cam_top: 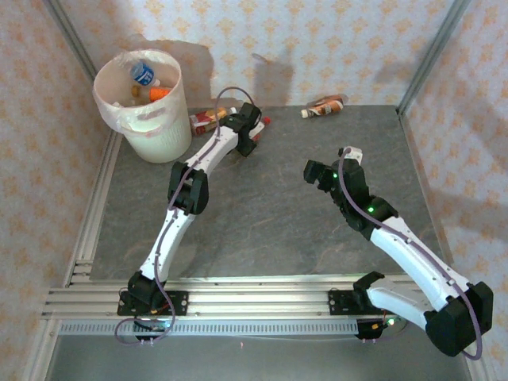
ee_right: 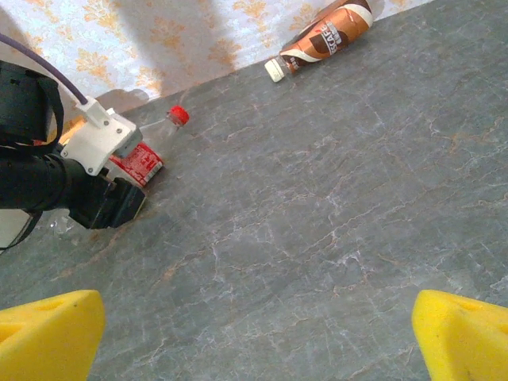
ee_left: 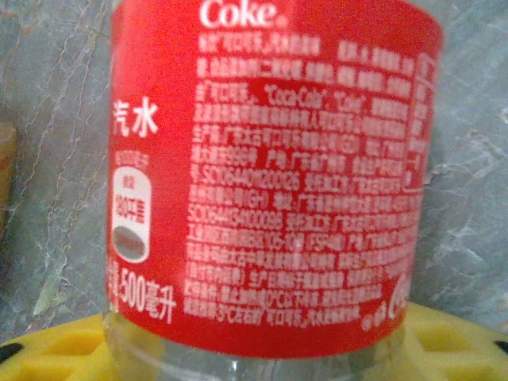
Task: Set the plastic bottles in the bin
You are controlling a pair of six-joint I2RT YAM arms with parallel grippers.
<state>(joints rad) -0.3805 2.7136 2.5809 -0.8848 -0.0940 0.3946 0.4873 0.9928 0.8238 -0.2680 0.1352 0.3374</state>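
Left hand straddles the Coke bottle; whether it's pinched, I can't tell. I'd squeeze mid-label, then lift clear toward the bin at nine o'clock. Right hand gapes wide.

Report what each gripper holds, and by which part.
Left gripper brackets the red-labelled clear plastic bottle at its labelled middle; grip unconfirmed. Right gripper: open, empty.

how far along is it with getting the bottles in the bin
Done: a few bottles already lie in the bin, one blue-labelled. In hand: the left gripper straddles the red Coke bottle, lying on the table by the back wall; grip unconfirmed. Left: that one, another bottle beside the bin and the brown bottle by the wall.
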